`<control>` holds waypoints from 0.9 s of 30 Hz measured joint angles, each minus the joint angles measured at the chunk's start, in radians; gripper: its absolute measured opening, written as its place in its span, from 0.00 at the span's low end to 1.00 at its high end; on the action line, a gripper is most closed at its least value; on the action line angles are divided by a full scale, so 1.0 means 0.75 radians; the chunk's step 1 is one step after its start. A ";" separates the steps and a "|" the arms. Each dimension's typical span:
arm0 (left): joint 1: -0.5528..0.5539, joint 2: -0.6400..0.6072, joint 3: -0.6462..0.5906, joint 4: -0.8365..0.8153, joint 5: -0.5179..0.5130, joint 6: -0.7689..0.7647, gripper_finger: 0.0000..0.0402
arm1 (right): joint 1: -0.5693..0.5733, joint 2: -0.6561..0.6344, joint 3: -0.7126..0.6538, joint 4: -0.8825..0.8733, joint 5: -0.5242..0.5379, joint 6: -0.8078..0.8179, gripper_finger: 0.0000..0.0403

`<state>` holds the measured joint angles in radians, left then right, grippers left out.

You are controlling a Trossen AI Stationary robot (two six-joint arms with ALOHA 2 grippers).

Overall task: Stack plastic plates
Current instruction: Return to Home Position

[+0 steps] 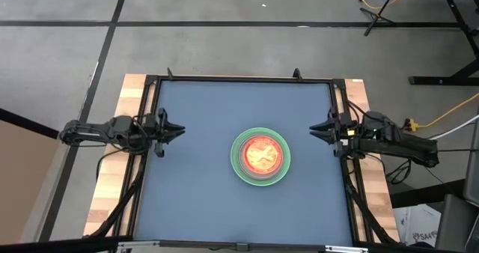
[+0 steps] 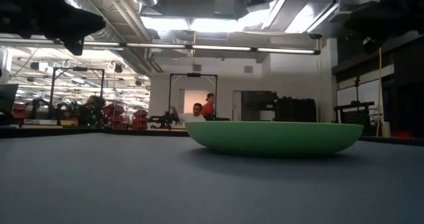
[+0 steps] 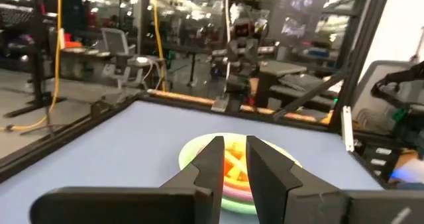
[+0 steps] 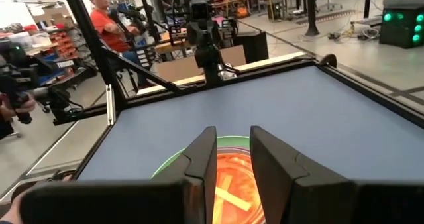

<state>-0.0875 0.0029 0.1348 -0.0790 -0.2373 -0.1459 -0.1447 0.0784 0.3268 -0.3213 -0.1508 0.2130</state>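
The plates stand in one stack (image 1: 260, 157) on the blue mat, right of its middle: the large green plate (image 2: 275, 138) rests on the mat, smaller pink and orange plates (image 1: 260, 155) nest inside it. In the wrist views the stack shows beyond the fingers (image 3: 199, 152) (image 4: 173, 163). My left gripper (image 1: 178, 130) hovers at the mat's left edge, my right gripper (image 1: 314, 130) at its right edge, both raised and well away from the stack. Each has a narrow gap between its fingertips (image 3: 234, 142) (image 4: 233, 132) and holds nothing.
A black frame (image 1: 239, 78) borders the mat, with wooden table edges (image 1: 127, 118) outside it. Bare mat lies left of and in front of the stack. People sit and stand in the room beyond the table (image 2: 202, 110) (image 4: 106, 18).
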 joint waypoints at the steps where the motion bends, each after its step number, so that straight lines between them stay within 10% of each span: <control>1: 0.000 0.000 -0.016 0.029 0.009 0.000 0.14 | 0.000 0.000 -0.014 0.024 0.000 0.000 0.21; 27: 0.001 -0.001 -0.170 0.188 0.025 0.060 0.14 | 0.000 0.002 -0.292 0.369 -0.102 0.059 0.21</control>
<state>-0.0872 0.0025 0.0074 0.0620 -0.2184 -0.1013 -0.1444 0.0795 0.1081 -0.0444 -0.2270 0.2573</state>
